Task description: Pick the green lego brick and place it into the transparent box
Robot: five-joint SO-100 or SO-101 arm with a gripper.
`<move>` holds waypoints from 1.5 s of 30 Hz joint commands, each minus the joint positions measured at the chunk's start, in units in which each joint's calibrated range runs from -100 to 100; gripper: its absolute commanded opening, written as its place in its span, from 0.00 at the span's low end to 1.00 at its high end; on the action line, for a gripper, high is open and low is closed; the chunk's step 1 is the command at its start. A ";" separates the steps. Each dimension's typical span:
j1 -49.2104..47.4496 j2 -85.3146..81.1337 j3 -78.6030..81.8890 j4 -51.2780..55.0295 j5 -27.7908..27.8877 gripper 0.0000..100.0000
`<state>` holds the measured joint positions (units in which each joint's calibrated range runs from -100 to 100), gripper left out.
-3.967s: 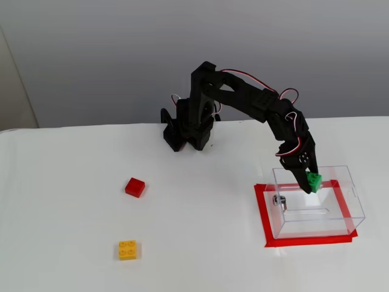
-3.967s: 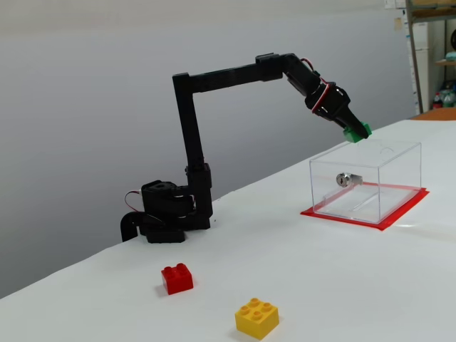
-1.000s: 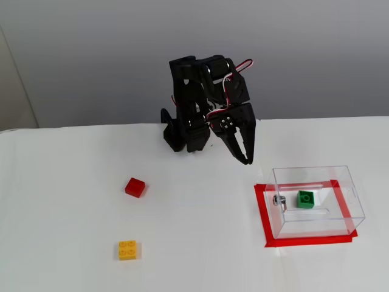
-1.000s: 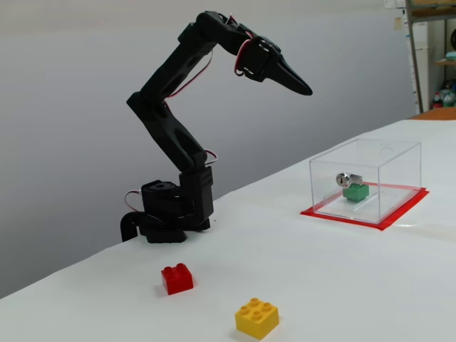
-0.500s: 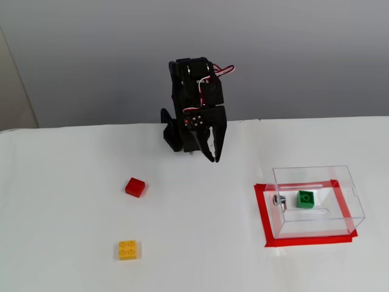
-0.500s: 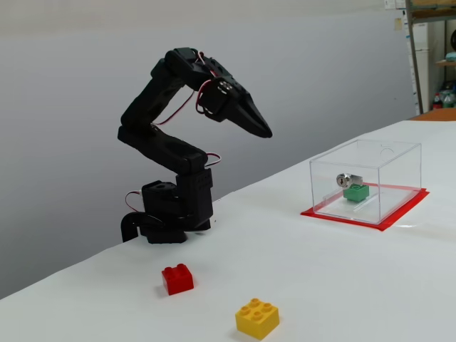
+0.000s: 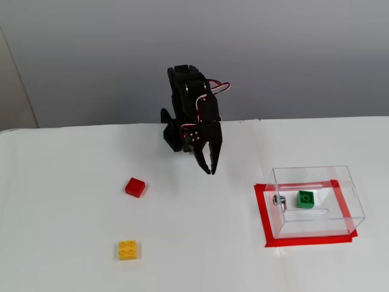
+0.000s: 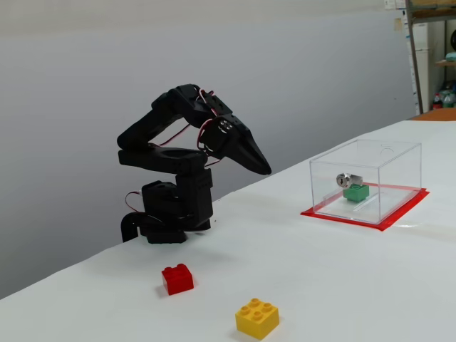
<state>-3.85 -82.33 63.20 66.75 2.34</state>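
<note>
Green lego brick (image 7: 306, 199) lies inside transparent box (image 7: 346, 188); pincer (image 7: 209, 170) pressed together, empty, above table.

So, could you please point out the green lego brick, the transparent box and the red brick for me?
green lego brick (image 7: 306, 199), a fixed view, on its studded top face.
transparent box (image 8: 390, 187), a fixed view, on its clear right side wall.
red brick (image 7: 135, 187), a fixed view, on its top face.
</note>
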 commanded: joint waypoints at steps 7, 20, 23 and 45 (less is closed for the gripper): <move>8.91 -3.25 16.10 -16.62 0.21 0.02; 10.83 -17.67 33.10 -25.59 0.21 0.01; 11.28 -17.33 34.63 -25.41 0.21 0.01; 10.91 -17.42 31.29 0.00 -4.33 0.01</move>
<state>6.94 -99.15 95.85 63.75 -0.54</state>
